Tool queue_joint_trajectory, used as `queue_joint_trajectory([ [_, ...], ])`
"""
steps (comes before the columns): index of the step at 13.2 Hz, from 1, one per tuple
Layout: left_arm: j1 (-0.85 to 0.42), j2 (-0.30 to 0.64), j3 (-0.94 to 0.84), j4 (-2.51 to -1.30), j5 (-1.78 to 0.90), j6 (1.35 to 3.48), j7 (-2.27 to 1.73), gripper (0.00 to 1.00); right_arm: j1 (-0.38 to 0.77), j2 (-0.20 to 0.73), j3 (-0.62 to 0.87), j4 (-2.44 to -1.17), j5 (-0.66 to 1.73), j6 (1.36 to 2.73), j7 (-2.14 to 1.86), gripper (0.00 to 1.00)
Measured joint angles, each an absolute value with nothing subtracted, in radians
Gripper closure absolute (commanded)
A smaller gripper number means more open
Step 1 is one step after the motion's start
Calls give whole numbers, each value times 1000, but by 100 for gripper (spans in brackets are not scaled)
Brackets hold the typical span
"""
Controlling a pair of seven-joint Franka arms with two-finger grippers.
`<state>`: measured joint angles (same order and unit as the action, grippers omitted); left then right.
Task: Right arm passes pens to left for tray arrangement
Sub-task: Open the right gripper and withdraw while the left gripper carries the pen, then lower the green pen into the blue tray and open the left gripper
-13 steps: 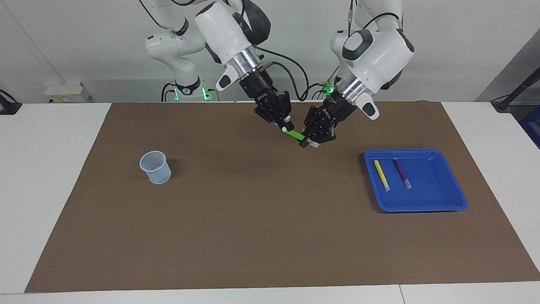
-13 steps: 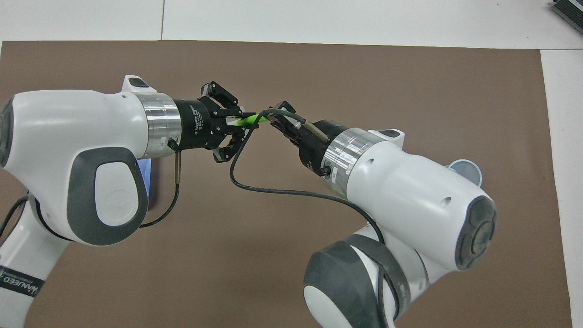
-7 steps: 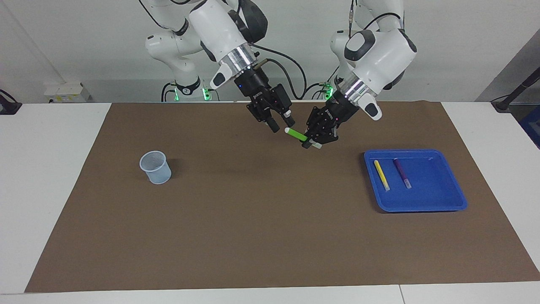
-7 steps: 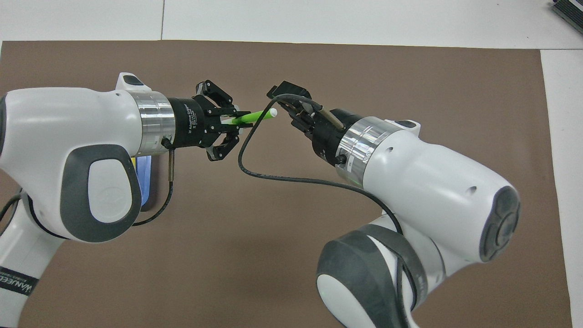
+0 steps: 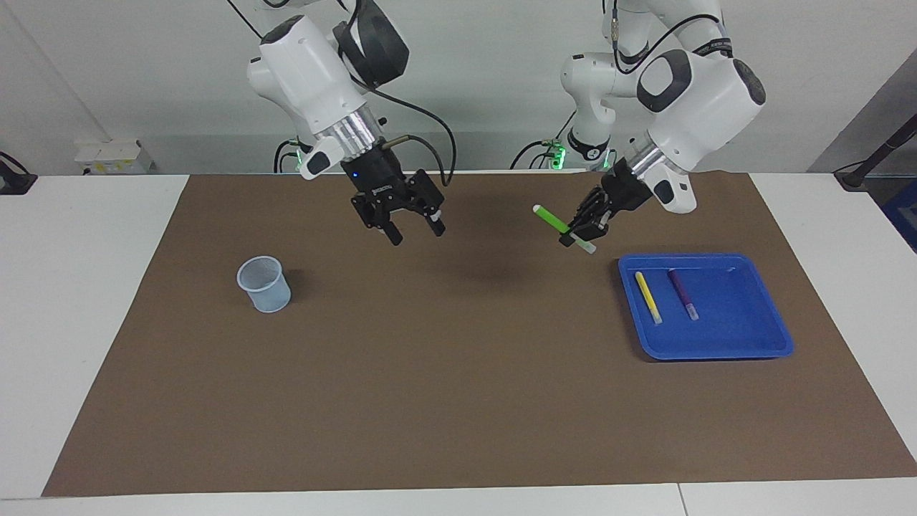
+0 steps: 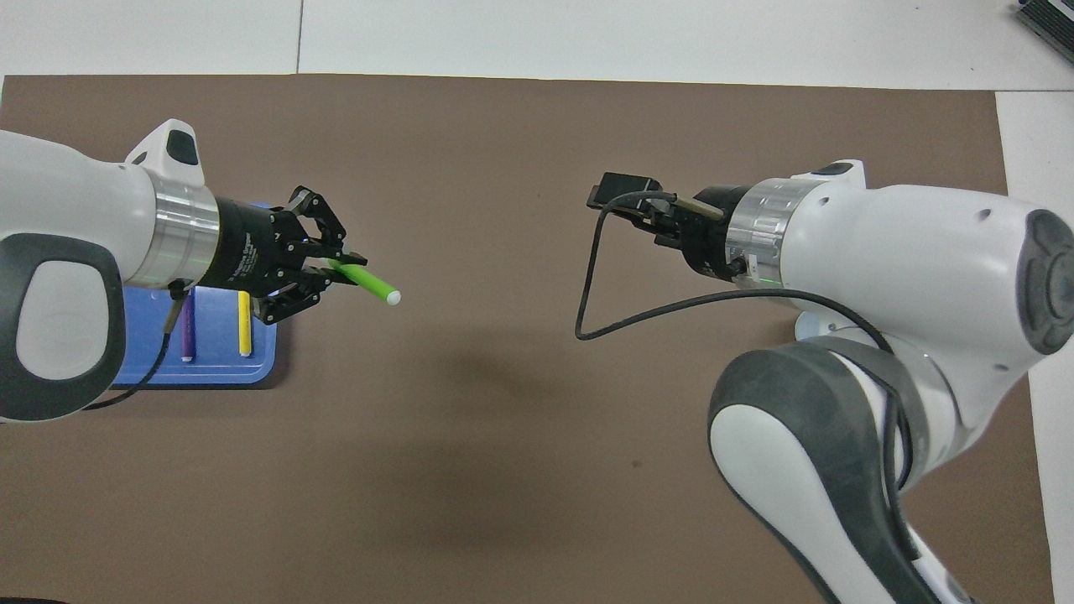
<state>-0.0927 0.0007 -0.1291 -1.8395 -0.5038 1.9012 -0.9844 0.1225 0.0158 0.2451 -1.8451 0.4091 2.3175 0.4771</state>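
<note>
Green pen (image 5: 561, 228) clamped in left pincer (image 5: 577, 234); right pincer (image 5: 414, 233) apart over mat (image 5: 430, 373).

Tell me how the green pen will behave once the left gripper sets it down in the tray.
The green pen looks round and slim, so it may roll on the blue tray; the raised rim should stop it. It juts straight out of the left gripper, so it is probably stiff and light.
</note>
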Motion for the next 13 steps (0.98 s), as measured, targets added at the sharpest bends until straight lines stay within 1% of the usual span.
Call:
queue_joint_trajectory([
  [4, 38, -16, -126, -1841, -313, 1723, -515, 100, 52, -16, 242, -1843, 220, 2072, 351, 0],
  [7, 115, -14, -123, -1852, -172, 1693, -232, 100, 6, -32, 242, -1843, 106, 1936, 288, 0],
  [10, 174, 15, -123, -1868, -70, 1706, -48, 100, -49, -41, 241, -1843, 63, 1852, 202, 0],
  [13, 224, 68, -123, -1891, 11, 1797, 48, 100, -95, -46, 240, -1844, 59, 1801, 180, 0],
])
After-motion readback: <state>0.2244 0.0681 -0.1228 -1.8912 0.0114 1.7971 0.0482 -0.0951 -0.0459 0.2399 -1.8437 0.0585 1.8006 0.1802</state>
